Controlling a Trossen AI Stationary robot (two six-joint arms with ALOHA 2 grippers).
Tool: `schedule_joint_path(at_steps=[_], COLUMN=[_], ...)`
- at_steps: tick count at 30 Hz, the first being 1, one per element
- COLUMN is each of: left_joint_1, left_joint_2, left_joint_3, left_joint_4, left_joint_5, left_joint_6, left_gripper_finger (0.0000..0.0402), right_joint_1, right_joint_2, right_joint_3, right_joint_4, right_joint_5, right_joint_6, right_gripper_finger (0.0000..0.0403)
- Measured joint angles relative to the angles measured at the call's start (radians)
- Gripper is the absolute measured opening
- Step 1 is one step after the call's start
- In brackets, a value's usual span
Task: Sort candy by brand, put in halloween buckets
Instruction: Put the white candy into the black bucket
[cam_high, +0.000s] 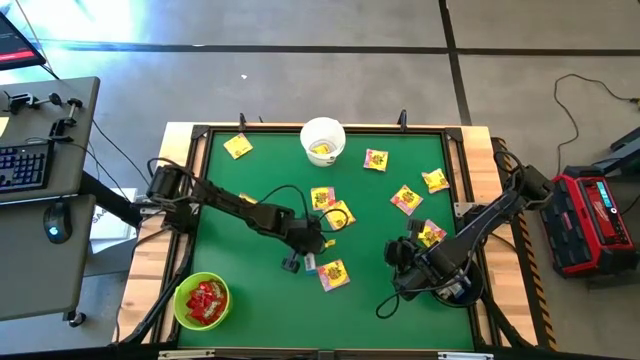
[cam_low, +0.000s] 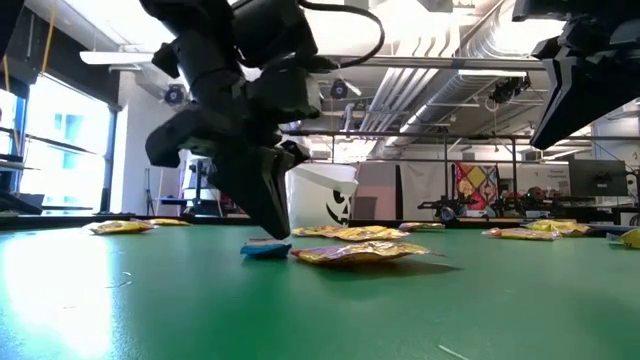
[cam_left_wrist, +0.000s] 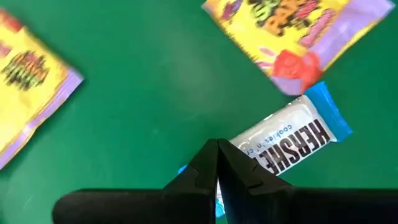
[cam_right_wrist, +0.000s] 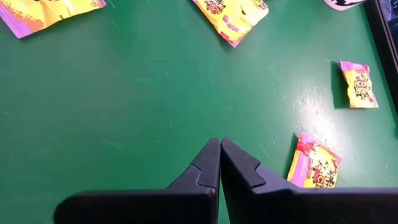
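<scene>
While shut, left claw (cam_left_wrist: 217, 163) overlaps white-and-blue bar (cam_left_wrist: 287, 138).

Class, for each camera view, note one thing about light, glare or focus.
High view: sunlight glares on the floor at top left; the table is evenly lit. Low view: the left gripper is a dark, soft shape to the right of bright windows. Left wrist view: the white-and-blue bar reads clearly, though the yellow packets blur. Right wrist view: sheen on the felt near a yellow packet.
</scene>
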Motion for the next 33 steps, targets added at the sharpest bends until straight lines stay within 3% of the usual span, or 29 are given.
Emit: schedule_joint_path(at_steps=[10,20,25,33], left_joint_1=[0.033,0.055,0.056,0.055], left_joint_2=[-0.012,-0.049,-0.058,-0.064], left_joint_3=[-0.001,-0.002,-0.002,-0.002], left_joint_4=[-0.121,-0.168,-0.164,-0.138], left_joint_5=[-0.145,-0.171,-0.172,-0.188], left_joint_6=[-0.087,-0.123,-0.134,-0.136], left_gripper_finger=[0.0,0.0,0.0,0.0], right_joint_1=[0.0,-0.001,-0.023,-0.099], right_joint_2=[0.0,0.0,0.0,-0.008], right_joint_3=[0.0,-0.039,-0.106,-0.165], right_joint_4=[-0.001,0.004,0.087,0.325], right_joint_5=[-0.007,0.007,-0.001,-0.04], right_joint_6=[0.0,-0.053,-0.093,-0.305], right_gripper_finger=[0.0,0.0,0.0,0.0])
